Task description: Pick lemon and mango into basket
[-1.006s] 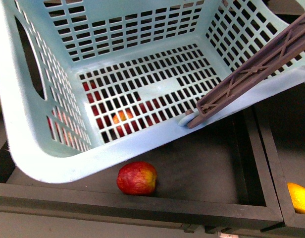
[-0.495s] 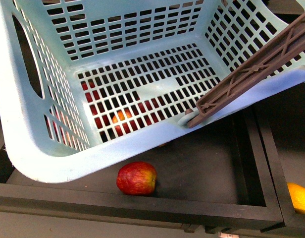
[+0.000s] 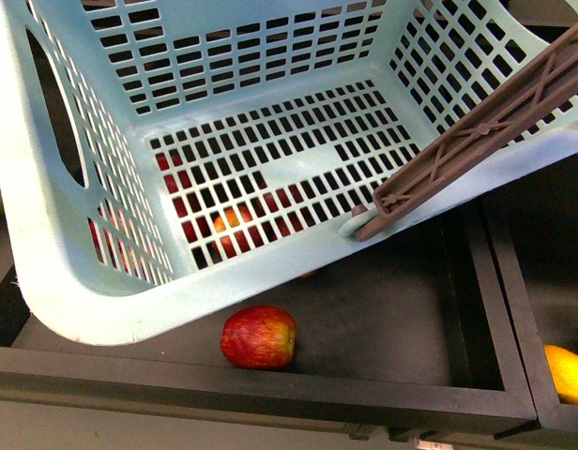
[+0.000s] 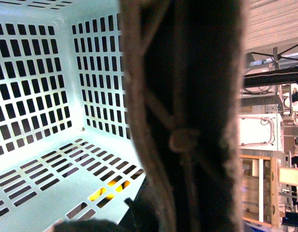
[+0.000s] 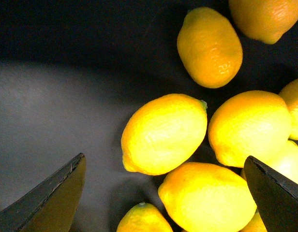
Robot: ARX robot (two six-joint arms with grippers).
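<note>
Well, here is what you have to know for the grasp.

- The lemon [image 5: 163, 133] lies in a dark bin among other yellow fruits, and it touches at least two of them.
- Your right gripper [image 5: 163, 162] hovers above it with the jaws spread wide and nothing between them.
- I judge the lemon to be light and firm, with a smooth skin that may slide, and its oval form can roll under a pad.
- Take it across the short middle, not by the pointed ends. The free side is the one toward the bare bin floor, while the other finger must go between the neighbours.
- The basket [image 3: 176, 291] hangs tilted over a dark tray [image 3: 270, 389], and no fruit lies inside it.
- The left wrist view is filled by the brown handle [image 4: 183, 121], very near and blurred, so I cannot tell how the left gripper stands.
- Compared with one second ago, the basket has shifted only a little in the front view. The red apple [image 3: 259, 336] and the yellow fruit [image 3: 569, 373] at the right edge are in the same places.
</note>
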